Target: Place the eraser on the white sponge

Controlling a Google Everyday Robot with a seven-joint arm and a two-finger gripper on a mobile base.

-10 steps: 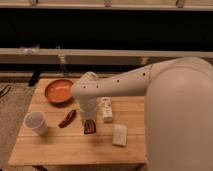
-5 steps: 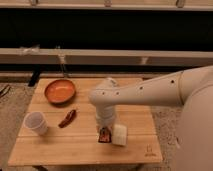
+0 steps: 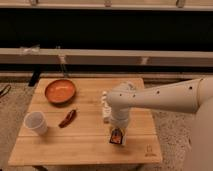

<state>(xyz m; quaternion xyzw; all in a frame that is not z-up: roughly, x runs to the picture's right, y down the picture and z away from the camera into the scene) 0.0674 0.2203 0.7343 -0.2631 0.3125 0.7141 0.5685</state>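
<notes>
orange bowl point(image 3: 60, 91) unfilled, tool point(image 3: 117, 136) over eraser point(image 3: 116, 135)

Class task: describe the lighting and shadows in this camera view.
Camera view: warm, even light on the pale wooden table; black unlit band behind; soft shadow under the red chili-shaped item; the hand is low over the table's front right, holding the dark orange-edged eraser.

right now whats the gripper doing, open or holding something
gripper: low over the wooden table's near right part, shut on the small dark eraser with reddish-orange edges.
</notes>
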